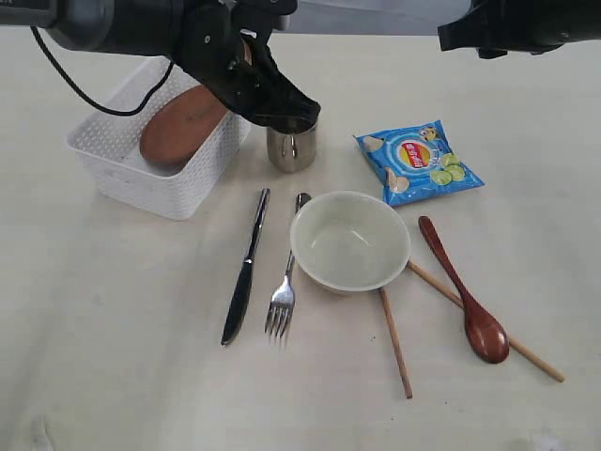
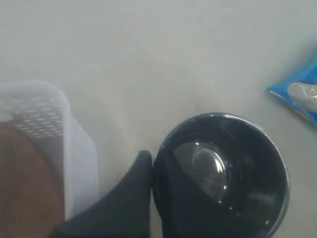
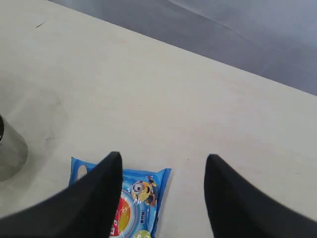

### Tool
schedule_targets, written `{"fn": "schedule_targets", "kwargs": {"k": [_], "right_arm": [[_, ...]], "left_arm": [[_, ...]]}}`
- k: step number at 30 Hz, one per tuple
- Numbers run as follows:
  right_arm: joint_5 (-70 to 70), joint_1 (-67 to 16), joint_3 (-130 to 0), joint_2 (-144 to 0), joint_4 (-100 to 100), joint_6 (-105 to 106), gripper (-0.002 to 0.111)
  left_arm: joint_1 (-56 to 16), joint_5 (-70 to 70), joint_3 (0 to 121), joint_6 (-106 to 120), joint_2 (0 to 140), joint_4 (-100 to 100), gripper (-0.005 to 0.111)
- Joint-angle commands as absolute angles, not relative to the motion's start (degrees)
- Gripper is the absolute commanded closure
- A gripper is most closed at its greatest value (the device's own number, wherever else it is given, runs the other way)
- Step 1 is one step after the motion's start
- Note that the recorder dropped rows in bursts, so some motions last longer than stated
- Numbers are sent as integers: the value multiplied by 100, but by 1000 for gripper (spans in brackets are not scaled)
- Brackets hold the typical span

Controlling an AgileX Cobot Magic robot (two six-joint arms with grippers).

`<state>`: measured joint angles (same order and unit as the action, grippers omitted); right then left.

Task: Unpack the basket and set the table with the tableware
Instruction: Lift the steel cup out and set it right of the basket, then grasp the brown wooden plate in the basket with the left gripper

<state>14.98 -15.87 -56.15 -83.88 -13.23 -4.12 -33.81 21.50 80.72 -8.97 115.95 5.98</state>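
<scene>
Nearest the camera, the chopsticks (image 1: 395, 343) are seen lying apart on the table (image 1: 113, 357), one crossed by the wooden spoon (image 1: 457, 282). Just beyond them the cream bowl (image 1: 349, 242) is set upright, with the fork (image 1: 289, 268) and the knife (image 1: 246, 268) laid side by side to its left.

Farther back, the steel cup (image 1: 291, 148) stands upright on the table between the basket (image 1: 160, 193) and the blue chip bag (image 1: 418, 162). The left gripper (image 1: 282, 111) is closed on the cup's rim: in the left wrist view one finger is pressed against the outside of the wall and the other appears to sit inside. The placing of the cup is judged to be the step in hand. A release and a straight lift are called for next, so that the cup is not tipped.

In the basket a brown plate (image 1: 178, 127) is seen leaning on the wall, not yet unpacked; it is judged to be the last piece to be fetched.

Farthest off, the right gripper (image 3: 163, 198) is held above the chip bag with its fingers spread and nothing between them.
</scene>
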Motion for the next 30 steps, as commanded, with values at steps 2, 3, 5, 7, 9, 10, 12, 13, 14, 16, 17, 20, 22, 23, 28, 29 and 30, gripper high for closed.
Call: {"fn": "schedule_targets", "kwargs": {"k": [2,3,5,7,9,10,12,13,14,16,17,20,22,23,28,29,30], "right_arm": [[1491,-1551,-5655,-8337,-1316,-405,59],[1491,-1551,-5655,-8337,-1316,-405,59],[1491,-1551,-5655,-8337,-1316,-405,59],[1491,-1551,-5655,-8337,-1316,-405,59],[1491,-1551,-5655,-8337,-1316,-405,59],[1491,-1551,-5655,-8337,-1316,-405,59],[1491,-1551,-5655,-8337,-1316,-405,59],[1491,-1551,-5655,-8337,-1316,-405,59],[1491,-1551,-5655,-8337,-1316,-405,59],[1491,-1551,-5655,-8337,-1316,-405,59],[1491,-1551,-5655,-8337,-1316,-405,59],[1491,-1551,-5655,-8337,-1316,-405,59],[1507,-1551,-5655,-8337,-1316,-418,59],[1507,-1551,-5655,-8337,-1316,-418,59],[1507,-1551,-5655,-8337,-1316,-418,59],[1507,-1551,-5655,-8337,-1316,-418,59],[1507,-1551,-5655,-8337,-1316,-418,59]], "left_arm": [[-3391,2244,8040,-847,11592,576,107],[-3391,2301,8040,-848,11595,576,106],[-3391,2429,8040,-848,11595,576,94],[-3391,2493,8040,-848,11595,576,77],[-3391,2507,8040,-848,11595,636,61],[-3391,2507,8040,-848,11585,685,54],[-3391,2507,8040,-848,11545,716,42],[-3391,2507,8040,-848,11516,722,39],[-3391,2519,8040,-848,11451,722,36],[-3391,2529,8040,-848,11293,774,35],[-3391,2540,8040,-862,11184,866,35],[-3391,2579,8040,-813,10828,960,35],[-3391,2734,8040,-808,10564,1175,35],[-3391,2840,8040,-765,10465,1317,35],[-3391,3884,7914,-529,10107,2250,35],[-3391,3927,7802,-452,10066,2416,35],[-3391,3917,7623,-383,10038,2641,35]]}}
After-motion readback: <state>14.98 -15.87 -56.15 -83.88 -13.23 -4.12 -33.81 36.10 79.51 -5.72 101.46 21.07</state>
